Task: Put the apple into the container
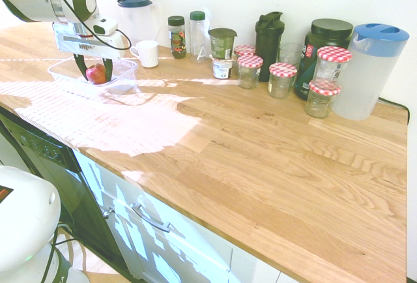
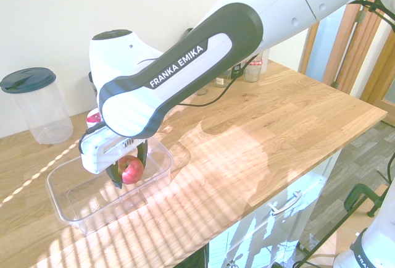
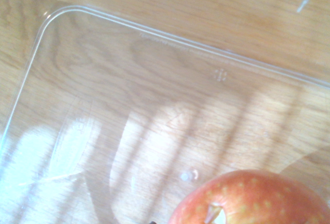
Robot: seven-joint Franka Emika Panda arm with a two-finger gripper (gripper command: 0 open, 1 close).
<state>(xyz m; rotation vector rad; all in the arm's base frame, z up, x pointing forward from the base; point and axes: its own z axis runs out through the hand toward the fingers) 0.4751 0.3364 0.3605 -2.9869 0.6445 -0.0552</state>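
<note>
The clear plastic container (image 1: 127,68) is the landmark. Its interior is occupied only by the apple (image 1: 96,73), clamped between the gripper's (image 1: 95,74) fingers; the rest of its floor is bare in the wrist view. Just behind the container stand a white mug (image 1: 147,53) and a lidded clear pitcher (image 1: 135,14). Further along the back wall, jars with red-checked lids (image 1: 282,78) and bottles crowd together. The wooden countertop (image 1: 273,165) in front of the container lies open.

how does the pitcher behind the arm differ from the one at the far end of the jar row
The pitcher behind the arm has a dark blue lid; the pitcher at the end of the jar row has a lighter blue lid and looks bigger, though it is nearer that camera. Both are clear plastic and upright.
</note>
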